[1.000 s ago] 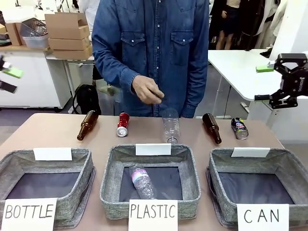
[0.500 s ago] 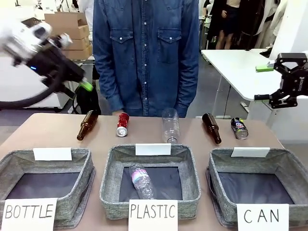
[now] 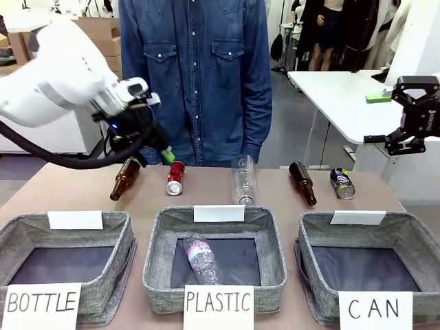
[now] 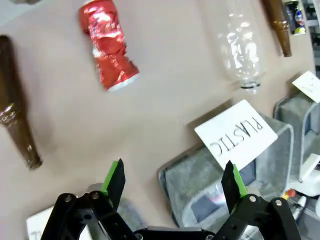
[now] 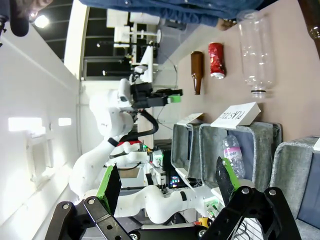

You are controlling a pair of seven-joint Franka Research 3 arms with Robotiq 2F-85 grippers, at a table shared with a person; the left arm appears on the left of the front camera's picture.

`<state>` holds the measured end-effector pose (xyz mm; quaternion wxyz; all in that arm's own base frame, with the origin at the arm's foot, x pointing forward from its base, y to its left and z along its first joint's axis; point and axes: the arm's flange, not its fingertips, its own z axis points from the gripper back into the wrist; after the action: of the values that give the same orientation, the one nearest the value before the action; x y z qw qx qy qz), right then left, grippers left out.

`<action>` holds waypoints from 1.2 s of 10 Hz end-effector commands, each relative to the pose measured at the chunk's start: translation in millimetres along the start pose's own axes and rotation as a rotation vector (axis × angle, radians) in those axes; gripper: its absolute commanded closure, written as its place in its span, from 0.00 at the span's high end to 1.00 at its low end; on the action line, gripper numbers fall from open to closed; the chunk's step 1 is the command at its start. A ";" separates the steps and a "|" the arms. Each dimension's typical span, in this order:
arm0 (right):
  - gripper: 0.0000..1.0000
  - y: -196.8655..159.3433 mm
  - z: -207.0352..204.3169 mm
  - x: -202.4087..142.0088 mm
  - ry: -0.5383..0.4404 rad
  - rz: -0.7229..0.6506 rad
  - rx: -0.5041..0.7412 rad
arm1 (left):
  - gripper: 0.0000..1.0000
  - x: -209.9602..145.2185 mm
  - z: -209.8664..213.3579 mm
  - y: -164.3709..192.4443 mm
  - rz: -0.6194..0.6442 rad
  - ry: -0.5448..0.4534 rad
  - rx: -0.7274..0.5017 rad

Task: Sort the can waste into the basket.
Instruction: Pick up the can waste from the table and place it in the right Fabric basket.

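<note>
A red can (image 3: 175, 178) lies on the table's far side between a brown bottle and a clear one. In the left wrist view the red can (image 4: 107, 47) looks crumpled. My left gripper (image 3: 161, 151) hovers open just above and left of it; in the wrist view its fingers (image 4: 173, 179) are spread with nothing between them. The dark printed can (image 3: 342, 183) lies at the far right, beyond the grey basket (image 3: 412, 237) signed "CAN", which holds nothing. My right gripper (image 3: 377, 118) hangs open high at the right, above that can; in its own view the right gripper (image 5: 167, 181) holds nothing.
Two brown bottles (image 3: 124, 178) (image 3: 302, 182) and a clear plastic bottle (image 3: 243, 180) lie in the same row. The "PLASTIC" basket (image 3: 158, 261) holds one plastic bottle; the "BOTTLE" basket (image 3: 117, 258) stands left. A person in a denim shirt (image 3: 199, 75) stands at the far edge.
My left arm has swung in from the left and down towards the red can. The person's hand has withdrawn from the table. The right arm has not moved.
</note>
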<state>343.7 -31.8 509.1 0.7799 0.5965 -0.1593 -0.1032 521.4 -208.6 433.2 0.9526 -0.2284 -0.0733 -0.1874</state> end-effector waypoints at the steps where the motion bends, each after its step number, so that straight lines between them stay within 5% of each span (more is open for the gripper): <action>1: 1.00 1.7 -2.5 3.4 -0.007 0.020 0.024 | 1.00 27.3 -34.0 4.6 -0.040 -0.003 0.057; 5: 1.00 1.7 -2.5 3.4 -0.007 0.020 0.024 | 1.00 63.0 -85.5 39.2 -0.125 -0.031 0.231; 12: 1.00 1.7 -2.5 3.4 -0.007 0.020 0.024 | 1.00 76.3 -120.2 58.1 -0.095 -0.066 0.203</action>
<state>343.7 -32.2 509.0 0.7797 0.5966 -0.1593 -0.1036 616.7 -240.8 313.4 0.9553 -0.1311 -0.1246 -0.2337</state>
